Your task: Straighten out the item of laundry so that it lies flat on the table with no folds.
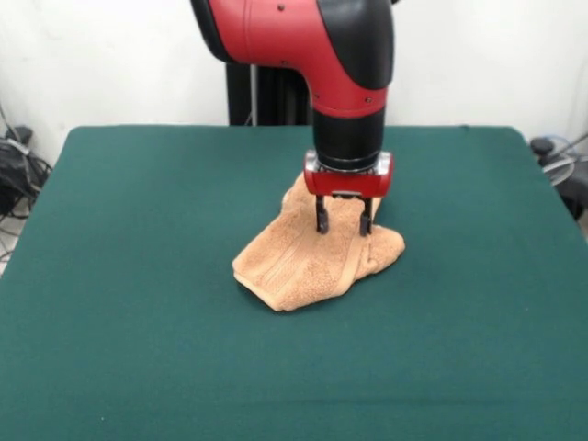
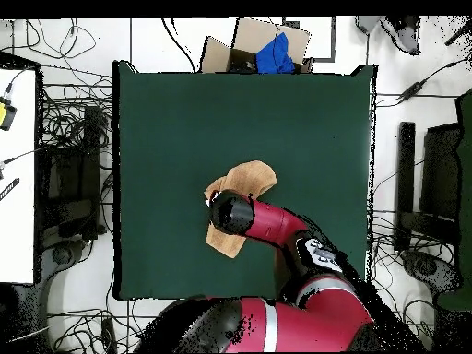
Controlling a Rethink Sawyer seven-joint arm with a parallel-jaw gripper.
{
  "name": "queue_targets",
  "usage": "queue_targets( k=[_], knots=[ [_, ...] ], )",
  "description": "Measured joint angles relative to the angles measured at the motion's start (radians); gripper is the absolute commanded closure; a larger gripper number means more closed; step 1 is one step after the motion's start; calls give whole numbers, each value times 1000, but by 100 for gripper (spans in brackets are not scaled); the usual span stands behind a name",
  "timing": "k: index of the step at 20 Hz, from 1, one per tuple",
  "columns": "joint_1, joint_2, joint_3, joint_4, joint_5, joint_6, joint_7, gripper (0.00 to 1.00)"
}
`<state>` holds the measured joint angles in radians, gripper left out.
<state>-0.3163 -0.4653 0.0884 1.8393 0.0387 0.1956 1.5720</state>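
My gripper [image 1: 344, 224] is hovering with its 2 fingers [image 1: 322, 217] apart over the folded towel [image 1: 308, 262], lying near the middle of the table [image 1: 138, 276]. I am reading no writing anywhere.

Front view faces robot across table [image 1: 110, 276]; overhead looks straight down; both share table.

Table [image 1: 138, 276]: lay bare green on every side of the towel, open for passage.
Towel [image 1: 303, 262]: sat bunched and folded near the middle, the only obstacle.
Gripper [image 1: 343, 223]: stood over the towel's far part, fingers apart.
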Motion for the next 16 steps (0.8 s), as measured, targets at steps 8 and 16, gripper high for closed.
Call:
queue_targets(
  k=[8, 16],
  knots=[
    [4, -4, 0, 5, 0, -6, 0, 0],
    [28, -34, 1, 27, 10, -6, 1, 0]
  ],
)
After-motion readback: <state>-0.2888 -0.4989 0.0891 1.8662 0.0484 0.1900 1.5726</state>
